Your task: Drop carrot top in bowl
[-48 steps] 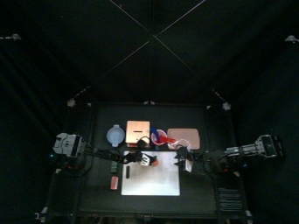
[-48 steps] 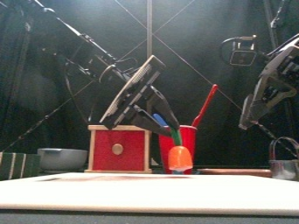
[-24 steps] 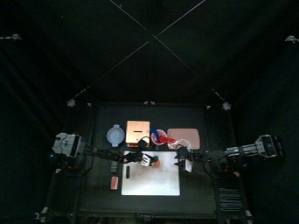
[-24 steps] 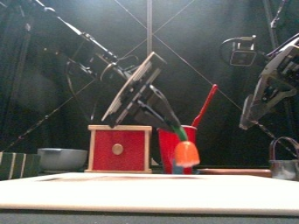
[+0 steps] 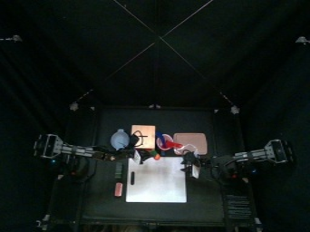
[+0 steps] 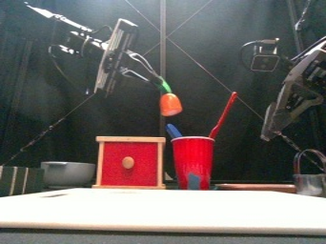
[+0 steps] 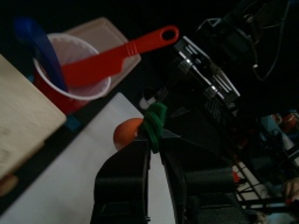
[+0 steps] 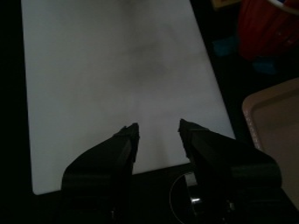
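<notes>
- The left hand (image 6: 155,84) hangs high in the air, pinched on the green stub of the carrot top (image 6: 169,103); the orange piece dangles below the jaws, above the red cup (image 6: 193,163) and clear of everything.
- The hold is only on the thin stub, so the piece could twist or slip out on the way across, likely landing in the cup or on the red box (image 6: 130,162).
- The bowl (image 6: 67,172) sits low at the table's left, beyond the box; letting go early or from this height could make the piece bounce out or miss the rim.
- The cup holds a red utensil (image 7: 122,56) and a blue one (image 7: 33,38); a low swing could knock them.
- The right hand (image 8: 156,140) rests with jaws apart above the white sheet (image 8: 114,79).
- The black table (image 6: 166,232) carries that sheet at the front, with a pink board (image 5: 191,141) behind.
- Black curtains close the pen; the left wrist view shows dark gear past the table edge.
</notes>
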Action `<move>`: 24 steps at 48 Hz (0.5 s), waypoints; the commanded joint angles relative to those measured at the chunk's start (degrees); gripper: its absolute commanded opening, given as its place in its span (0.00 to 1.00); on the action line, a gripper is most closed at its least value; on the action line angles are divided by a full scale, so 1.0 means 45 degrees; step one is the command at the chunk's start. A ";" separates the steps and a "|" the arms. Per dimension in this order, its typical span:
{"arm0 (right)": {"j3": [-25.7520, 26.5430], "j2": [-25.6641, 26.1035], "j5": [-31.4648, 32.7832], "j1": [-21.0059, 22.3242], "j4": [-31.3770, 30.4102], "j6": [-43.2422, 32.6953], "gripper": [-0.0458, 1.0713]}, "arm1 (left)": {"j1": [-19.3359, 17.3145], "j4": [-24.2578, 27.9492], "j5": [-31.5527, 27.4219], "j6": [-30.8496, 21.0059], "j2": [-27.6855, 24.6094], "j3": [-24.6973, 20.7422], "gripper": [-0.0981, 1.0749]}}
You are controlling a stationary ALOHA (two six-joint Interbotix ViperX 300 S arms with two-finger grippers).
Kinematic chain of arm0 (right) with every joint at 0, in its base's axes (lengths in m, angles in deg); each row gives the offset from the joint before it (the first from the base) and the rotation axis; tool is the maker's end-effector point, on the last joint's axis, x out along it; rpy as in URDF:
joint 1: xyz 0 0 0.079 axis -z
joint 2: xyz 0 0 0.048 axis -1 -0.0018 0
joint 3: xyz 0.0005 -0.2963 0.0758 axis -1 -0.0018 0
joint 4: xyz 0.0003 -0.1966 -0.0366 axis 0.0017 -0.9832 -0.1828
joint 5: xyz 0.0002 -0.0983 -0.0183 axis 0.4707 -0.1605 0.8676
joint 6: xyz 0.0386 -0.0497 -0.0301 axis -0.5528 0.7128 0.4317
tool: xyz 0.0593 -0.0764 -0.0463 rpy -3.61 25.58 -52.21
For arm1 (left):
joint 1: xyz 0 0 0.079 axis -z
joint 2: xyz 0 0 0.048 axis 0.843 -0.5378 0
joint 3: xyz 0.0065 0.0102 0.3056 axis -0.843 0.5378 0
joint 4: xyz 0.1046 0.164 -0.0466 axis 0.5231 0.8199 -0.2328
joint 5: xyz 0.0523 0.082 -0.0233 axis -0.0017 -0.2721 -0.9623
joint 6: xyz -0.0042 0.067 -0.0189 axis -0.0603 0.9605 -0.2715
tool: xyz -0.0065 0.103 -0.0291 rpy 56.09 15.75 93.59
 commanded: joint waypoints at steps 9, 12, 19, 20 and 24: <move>0.0254 0.0156 -0.0039 0.0000 0.0059 -0.0098 0.75 | -0.2383 0.0684 -0.0117 0.0020 0.3457 0.2363 0.52; 0.0254 0.0156 -0.0039 -0.0020 0.0117 -0.0098 0.75 | -0.3066 0.0664 -0.0020 0.0000 0.4121 0.3145 0.52; 0.0293 0.0156 -0.0039 -0.0020 0.0234 -0.0098 0.75 | -0.4609 0.0684 -0.0137 0.0000 0.5000 0.4688 0.52; 0.0293 0.0156 -0.0039 -0.0020 0.0215 -0.0098 0.75 | -0.4727 0.0703 -0.0176 0.0020 0.5000 0.4805 0.52; 0.0293 0.0156 -0.0039 0.0000 0.0234 -0.0098 0.75 | -0.4941 0.0723 -0.0332 0.0020 0.4707 0.5176 0.52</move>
